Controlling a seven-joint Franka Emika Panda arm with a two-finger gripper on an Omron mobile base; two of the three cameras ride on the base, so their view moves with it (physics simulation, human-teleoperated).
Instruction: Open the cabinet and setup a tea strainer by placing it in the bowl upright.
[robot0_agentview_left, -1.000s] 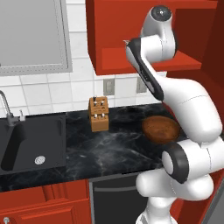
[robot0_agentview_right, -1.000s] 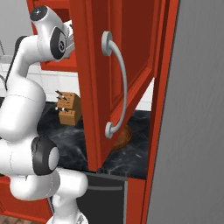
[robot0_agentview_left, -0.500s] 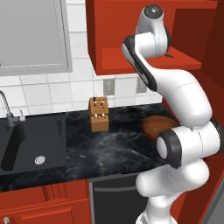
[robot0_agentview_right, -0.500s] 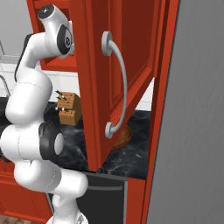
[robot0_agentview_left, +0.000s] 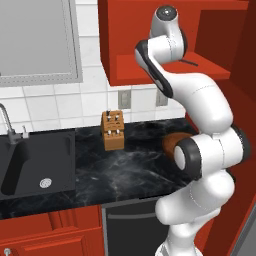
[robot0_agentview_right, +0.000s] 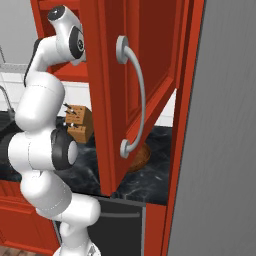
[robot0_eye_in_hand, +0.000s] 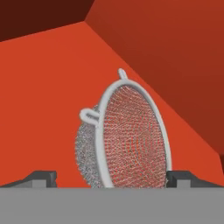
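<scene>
— Item: cabinet (robot0_agentview_right: 135, 75), door swung open. Where do we stand?
— At the pick-up. Tea strainer (robot0_eye_in_hand: 124, 140) on the shelf, rim facing us, between our gripper (robot0_eye_in_hand: 111, 178) tips, spread wide, holding nothing.
— Next?
— We judge: close on the rim, lift, carry down to the bowl (robot0_agentview_left: 172, 142) on the counter, right of the knife block (robot0_agentview_left: 113, 130).

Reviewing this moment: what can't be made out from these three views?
- Gripper: hand view, only the fingertips show at the bottom edge; whether they touch the tea strainer is unclear.
- Strainer's handle: hand view, hidden behind the gripper.
- Bowl: left base view, partly covered by the arm; right base view, mostly behind the open cabinet door.
</scene>
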